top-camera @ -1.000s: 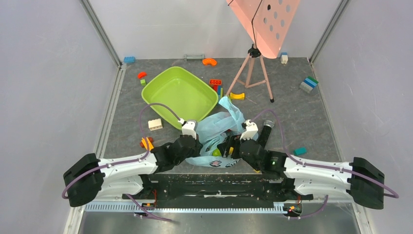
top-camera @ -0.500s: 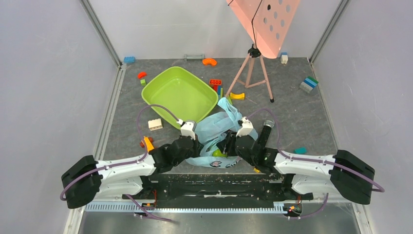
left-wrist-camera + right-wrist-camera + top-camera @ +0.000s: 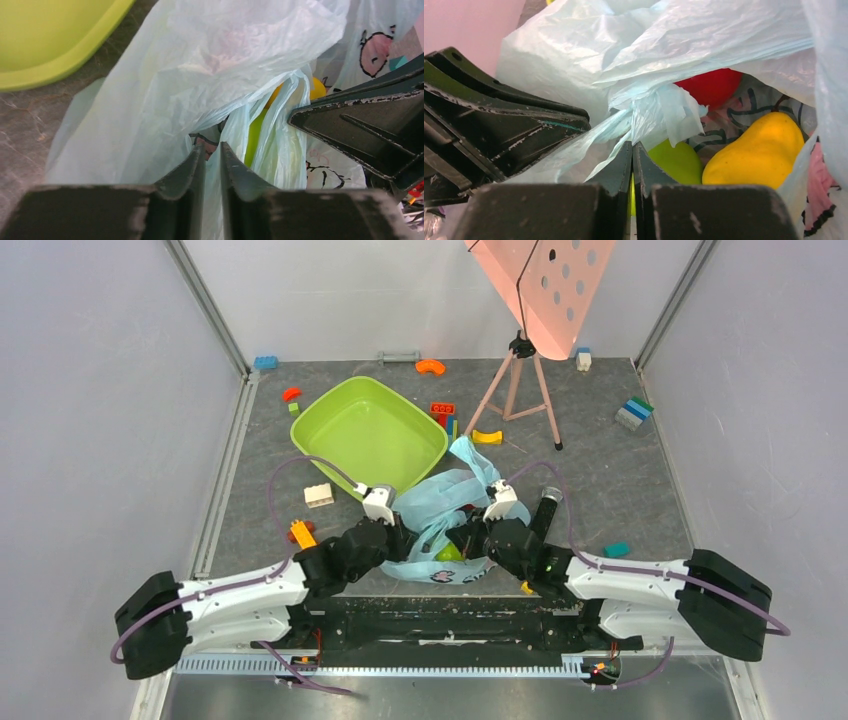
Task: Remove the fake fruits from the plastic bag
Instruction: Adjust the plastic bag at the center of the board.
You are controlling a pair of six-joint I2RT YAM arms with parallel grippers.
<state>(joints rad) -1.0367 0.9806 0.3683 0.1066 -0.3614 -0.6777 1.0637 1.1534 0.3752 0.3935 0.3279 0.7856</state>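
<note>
My right gripper (image 3: 632, 144) has its fingers pressed flat together, and a twisted fold of the plastic bag (image 3: 664, 45) runs down into their tips, so I read that as a pinch on the film. Just beyond those fingertips, inside the bag's mouth, lie the fake fruits: the green apple (image 3: 676, 161) sits right behind the tips, the yellow pointed fruit (image 3: 756, 150) is beside it to the right, and one red fruit (image 3: 714, 85) is farther back under a sheet of film. The fourth fruit is not visible to me.

My left gripper (image 3: 212, 146) has its fingers a sliver apart with bag film filling the gap; I cannot tell whether they pinch it or only flank it. Ahead of these fingers the bag bulges up, and slivers of green and yellow show through a fold to the right. The lime-green tub (image 3: 50, 40) is off to the far left of these fingers, apart from the bag. The two grippers face each other across the bag.
</note>
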